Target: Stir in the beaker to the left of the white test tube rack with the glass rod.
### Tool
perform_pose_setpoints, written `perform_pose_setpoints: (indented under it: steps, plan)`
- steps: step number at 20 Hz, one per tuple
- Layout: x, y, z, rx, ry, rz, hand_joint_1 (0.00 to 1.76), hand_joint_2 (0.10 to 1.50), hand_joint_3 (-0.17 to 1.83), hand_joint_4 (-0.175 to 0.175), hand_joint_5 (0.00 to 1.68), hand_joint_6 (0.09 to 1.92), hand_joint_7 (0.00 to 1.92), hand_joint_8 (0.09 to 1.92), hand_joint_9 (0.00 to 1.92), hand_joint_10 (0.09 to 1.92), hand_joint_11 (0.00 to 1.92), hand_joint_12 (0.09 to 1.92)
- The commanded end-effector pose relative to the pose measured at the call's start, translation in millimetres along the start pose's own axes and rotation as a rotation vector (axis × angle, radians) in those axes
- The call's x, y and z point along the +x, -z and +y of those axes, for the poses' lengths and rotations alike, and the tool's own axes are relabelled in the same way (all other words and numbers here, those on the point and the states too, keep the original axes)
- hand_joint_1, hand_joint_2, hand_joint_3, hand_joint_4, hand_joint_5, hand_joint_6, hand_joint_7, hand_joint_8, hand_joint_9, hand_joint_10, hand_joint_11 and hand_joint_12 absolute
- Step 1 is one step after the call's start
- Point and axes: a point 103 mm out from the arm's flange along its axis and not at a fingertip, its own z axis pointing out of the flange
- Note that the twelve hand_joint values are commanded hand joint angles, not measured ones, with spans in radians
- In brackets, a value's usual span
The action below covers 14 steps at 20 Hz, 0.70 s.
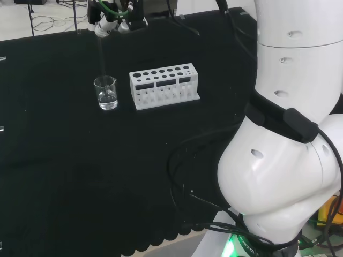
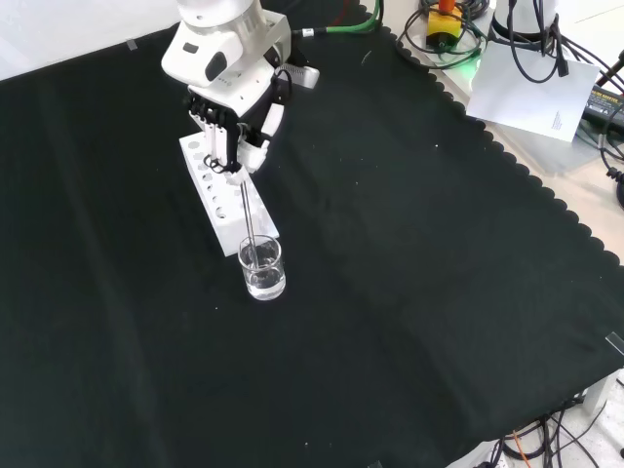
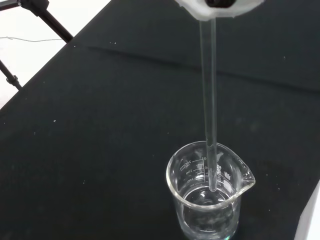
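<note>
The black and white hand (image 2: 232, 122) has its fingers curled around the top of the thin clear glass rod (image 2: 248, 213), which hangs nearly upright from it. The rod's lower end sits inside the small clear glass beaker with a pouring spout (image 2: 263, 269), and in the wrist view its tip appears to reach the clear liquid in the bottom, near the middle of the vessel.

The beaker stands on the black-cloth worktop (image 2: 409, 292), just beside the end of the white test tube rack with round holes (image 2: 220, 195), well in from every edge.

The risks look plain. The beaker is light and stands free, so a wide stirring circle could drive the rod against the wall and tip or slide it toward the rack. Pressing lower could jam the tip on the base. A slip in the hold would drop the rod.
</note>
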Motion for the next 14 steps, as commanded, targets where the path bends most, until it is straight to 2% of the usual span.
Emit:
perform_pose_setpoints:
  steps: [1, 7, 14]
  plan:
    - [9.7, -8.3, 2.6, 0.014, 0.012, -0.004, 1.23, 1.08, -0.17, -0.175, 1.23, 0.64, 1.48, 1.12, 1.76, 0.76, 1.76, 0.69]
    - [19.3, -12.5, 5.9, 0.019, 0.023, 0.004, 1.22, 1.08, -0.17, -0.175, 1.23, 0.64, 1.48, 1.12, 1.76, 0.76, 1.76, 0.69]
    - [11.9, -15.6, 12.7, 0.02, 0.016, 0.008, 1.22, 1.08, -0.17, -0.175, 1.23, 0.64, 1.48, 1.12, 1.76, 0.76, 1.76, 0.7]
